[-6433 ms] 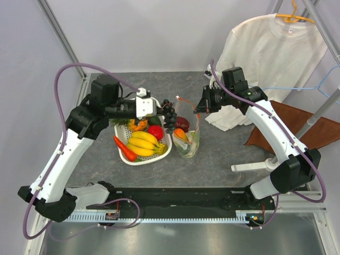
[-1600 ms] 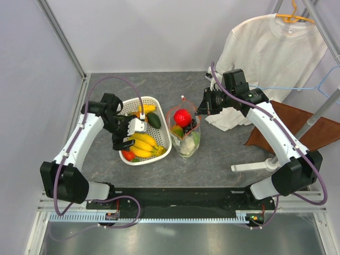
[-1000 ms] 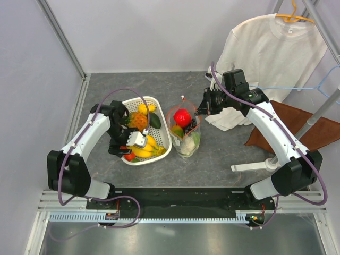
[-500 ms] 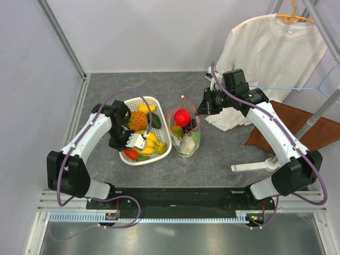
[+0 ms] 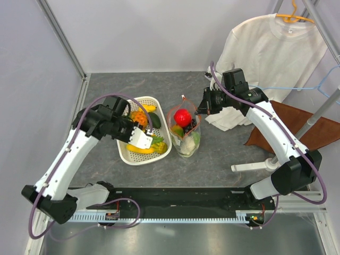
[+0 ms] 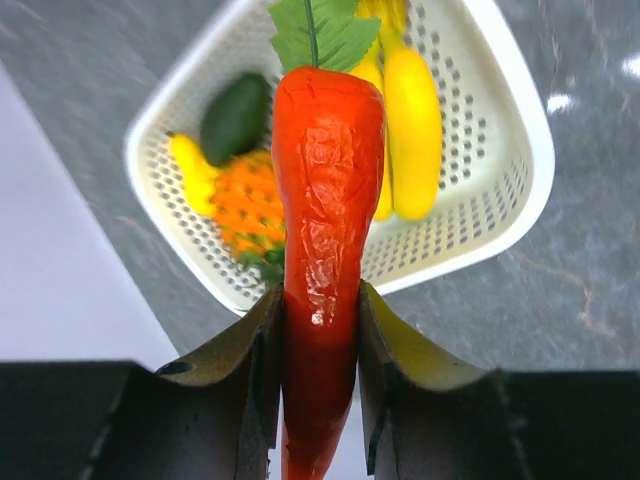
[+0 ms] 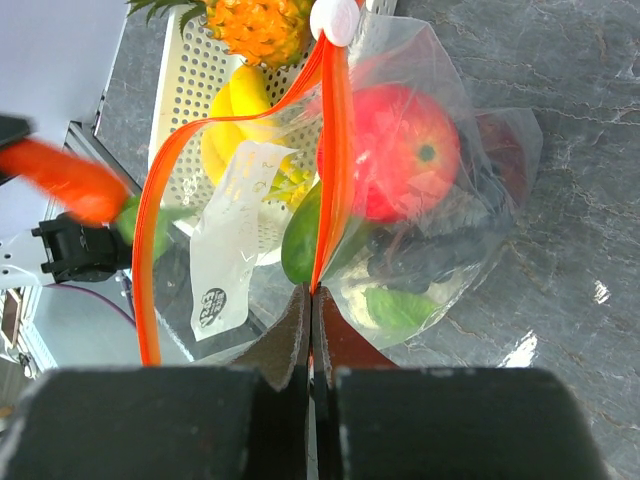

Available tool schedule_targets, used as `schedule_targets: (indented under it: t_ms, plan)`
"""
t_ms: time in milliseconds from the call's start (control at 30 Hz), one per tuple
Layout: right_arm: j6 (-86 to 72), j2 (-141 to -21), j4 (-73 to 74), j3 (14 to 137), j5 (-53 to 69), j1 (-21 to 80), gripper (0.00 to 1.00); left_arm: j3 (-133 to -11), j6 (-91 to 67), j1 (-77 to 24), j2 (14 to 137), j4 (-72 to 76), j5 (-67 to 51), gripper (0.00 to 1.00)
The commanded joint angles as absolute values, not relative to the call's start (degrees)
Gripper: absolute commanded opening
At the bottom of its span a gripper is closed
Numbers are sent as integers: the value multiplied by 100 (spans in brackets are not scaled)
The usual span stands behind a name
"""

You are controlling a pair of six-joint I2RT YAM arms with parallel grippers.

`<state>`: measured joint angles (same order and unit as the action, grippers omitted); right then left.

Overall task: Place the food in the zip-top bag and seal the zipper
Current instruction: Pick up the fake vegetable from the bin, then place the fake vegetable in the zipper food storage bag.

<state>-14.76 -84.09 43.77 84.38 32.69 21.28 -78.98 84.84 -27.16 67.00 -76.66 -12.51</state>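
Note:
My left gripper (image 6: pixel 318 330) is shut on the red chili (image 6: pixel 325 190), green leaves at its far end, and holds it above the white mesh basket (image 6: pixel 500 200). From above, this gripper (image 5: pixel 144 139) hangs over the basket's left side. My right gripper (image 7: pixel 313 292) is shut on the red-orange zipper (image 7: pixel 335 130) and holds the clear zip-top bag (image 5: pixel 186 139) open and upright beside the basket. The bag holds a red round fruit (image 7: pixel 400 150), dark grapes (image 7: pixel 470 235) and green pieces. The zipper's white end piece (image 7: pixel 335 18) is at the far end. The chili also shows blurred in the right wrist view (image 7: pixel 65 172).
Yellow bananas (image 6: pixel 412 130), a small pineapple (image 6: pixel 245 205) and a dark green avocado (image 6: pixel 235 118) lie in the basket. A white T-shirt (image 5: pixel 271 53) hangs at the back right, with a brown cloth (image 5: pixel 297 125) and a white stand foot (image 5: pixel 255 166) on the right.
My left gripper has closed on the red chili in the basket and lifted it up. The left arm has risen. The right gripper and the bag have not moved.

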Motion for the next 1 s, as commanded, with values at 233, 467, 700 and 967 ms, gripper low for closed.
schedule_targets:
  t_ms: [233,467,700,967]
  plan:
    - [-1468,-8481,4245,8719,3296,2162,0,-10942,5580,-3164,7662,-7921,-1733,2]
    - [-1477,-8446,4228,8719,3340,2145,0,-8722,8337,-3779,6840,-4759,-193,12]
    - [-1512,-8385,4228,8640,3428,2162,0,-8525,9639,-3867,7031,-3920,-949,13]
    - [-1591,-8437,4122,8683,3489,2241,0,-7824,11371,-4175,6917,-3964,-1213,13]
